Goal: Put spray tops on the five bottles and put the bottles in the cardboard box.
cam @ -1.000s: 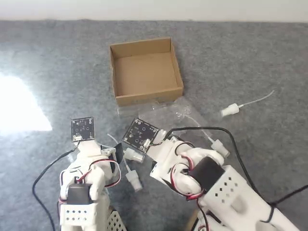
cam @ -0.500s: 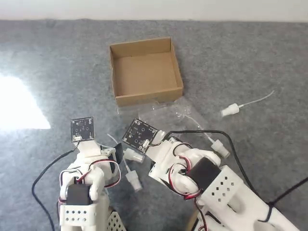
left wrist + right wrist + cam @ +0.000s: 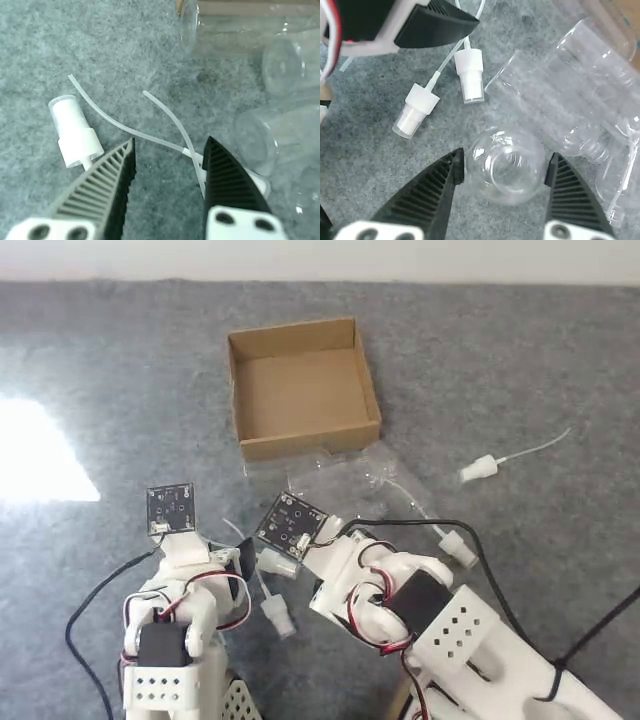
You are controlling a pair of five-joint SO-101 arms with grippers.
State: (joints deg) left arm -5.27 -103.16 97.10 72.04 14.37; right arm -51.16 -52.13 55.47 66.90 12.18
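Observation:
The open cardboard box (image 3: 300,390) stands at the back of the grey mat, with several clear bottles (image 3: 350,475) lying just in front of it. My right gripper (image 3: 506,157) is open, its fingers either side of a clear bottle (image 3: 507,170) whose mouth faces the camera. Two white spray tops (image 3: 470,75) (image 3: 415,110) lie beside it. My left gripper (image 3: 170,142) is open low over the mat, and thin dip tubes cross between its fingers. One spray top (image 3: 75,132) lies just outside one finger, and another (image 3: 257,180) is partly hidden behind the other finger.
Two more spray tops lie to the right on the mat, one (image 3: 478,470) with a long tube, one (image 3: 455,545) by the right arm's cable. More clear bottles (image 3: 570,100) lie close together beyond the right gripper. The left gripper's black finger (image 3: 430,22) reaches near them.
The right arm has moved slightly lower. The left arm has kept still.

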